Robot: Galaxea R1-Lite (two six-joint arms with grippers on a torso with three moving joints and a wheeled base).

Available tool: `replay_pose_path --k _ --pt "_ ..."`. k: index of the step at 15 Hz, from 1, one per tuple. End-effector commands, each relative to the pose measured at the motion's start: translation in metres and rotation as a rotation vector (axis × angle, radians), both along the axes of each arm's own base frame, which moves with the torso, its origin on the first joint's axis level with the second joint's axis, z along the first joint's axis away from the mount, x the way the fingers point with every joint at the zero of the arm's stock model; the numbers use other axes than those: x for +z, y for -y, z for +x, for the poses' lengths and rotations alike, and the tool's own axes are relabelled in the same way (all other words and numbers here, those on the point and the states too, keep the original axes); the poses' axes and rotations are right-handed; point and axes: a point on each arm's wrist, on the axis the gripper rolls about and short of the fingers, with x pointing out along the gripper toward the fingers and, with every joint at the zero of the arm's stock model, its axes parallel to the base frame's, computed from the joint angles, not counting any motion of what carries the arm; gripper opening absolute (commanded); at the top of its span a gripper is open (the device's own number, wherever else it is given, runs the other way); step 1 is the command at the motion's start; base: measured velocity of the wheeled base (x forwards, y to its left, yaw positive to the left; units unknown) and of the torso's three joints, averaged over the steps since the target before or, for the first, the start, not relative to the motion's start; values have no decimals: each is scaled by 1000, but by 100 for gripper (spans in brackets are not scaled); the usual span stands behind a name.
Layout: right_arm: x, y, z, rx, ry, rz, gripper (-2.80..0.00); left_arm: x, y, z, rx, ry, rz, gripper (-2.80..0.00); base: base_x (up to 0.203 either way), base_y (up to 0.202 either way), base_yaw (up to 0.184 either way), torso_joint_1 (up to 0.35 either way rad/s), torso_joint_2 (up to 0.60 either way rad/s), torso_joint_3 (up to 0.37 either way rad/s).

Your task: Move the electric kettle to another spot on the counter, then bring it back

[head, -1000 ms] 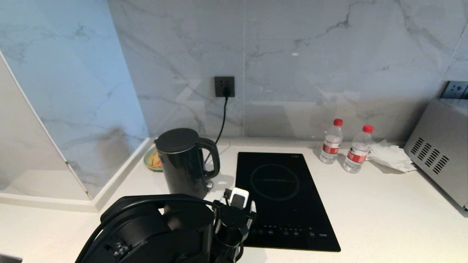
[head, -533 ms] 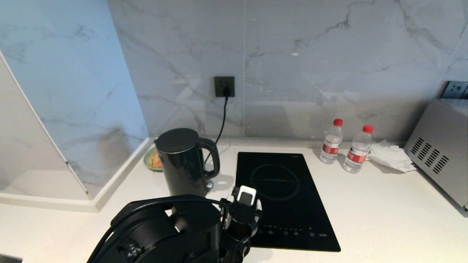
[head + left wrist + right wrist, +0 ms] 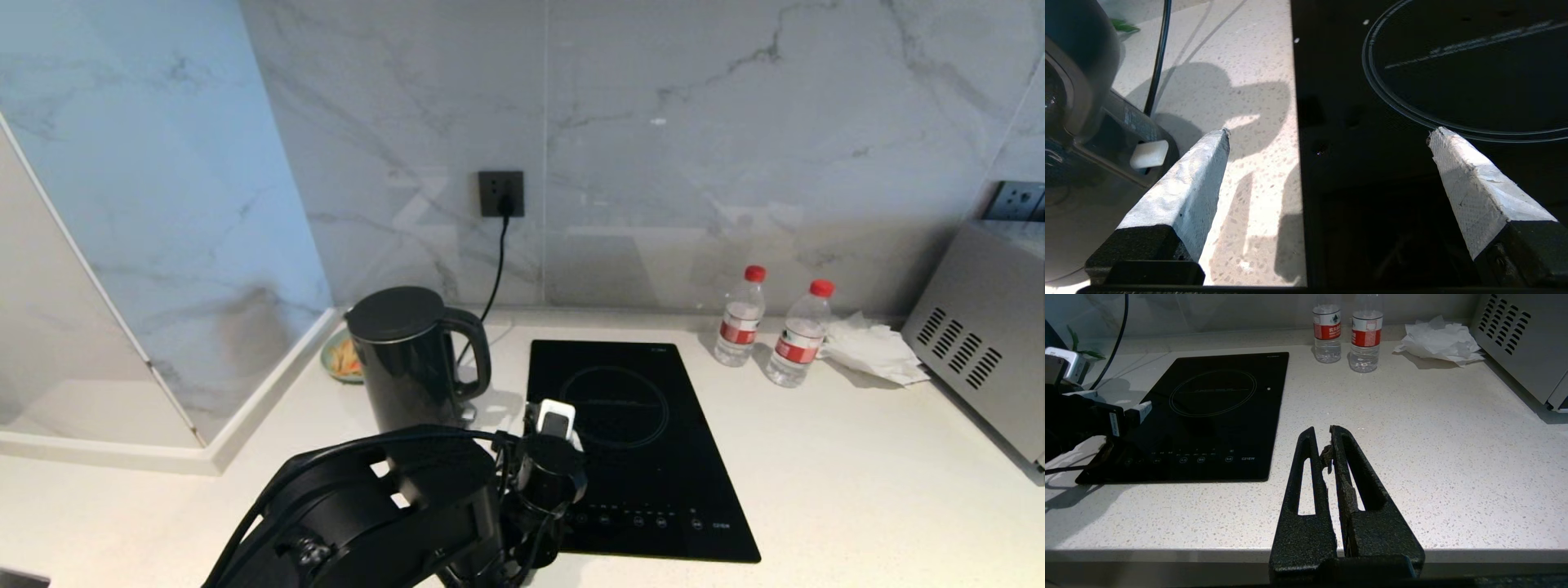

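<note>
Head view, white speckled counter (image 3: 849,482), inset black hob (image 3: 637,445), marble wall (image 3: 694,147), left pincer (image 3: 1327,136) spread wide.

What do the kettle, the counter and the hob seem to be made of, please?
Kettle: glossy black body, likely plastic or coated metal, since it mirrors the room; its lid looks matte.
Counter: white speckled stone or composite, judging by its fine flecks.
Hob: smooth black glass with a printed ring.

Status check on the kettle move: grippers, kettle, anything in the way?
Left gripper open, empty, low over the hob edge beside the kettle. Right gripper shut, parked at counter front. Kettle upright, untouched. Cord behind kettle.
</note>
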Motion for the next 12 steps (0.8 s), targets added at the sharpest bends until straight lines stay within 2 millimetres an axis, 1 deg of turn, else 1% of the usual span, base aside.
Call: replay_pose_path --k 1,6,12 --pt "0 0 0 0 0 0 -280 -1 -3 6 20 -1 3 0 0 0 0 0 0 0" --pt "0 0 0 1 -1 0 -280 4 -12 28 68 -6 8 0 0 0 0 0 0 0" --pt "0 0 0 1 -1 0 -280 0 -18 33 82 -14 15 0 0 0 0 0 0 0"
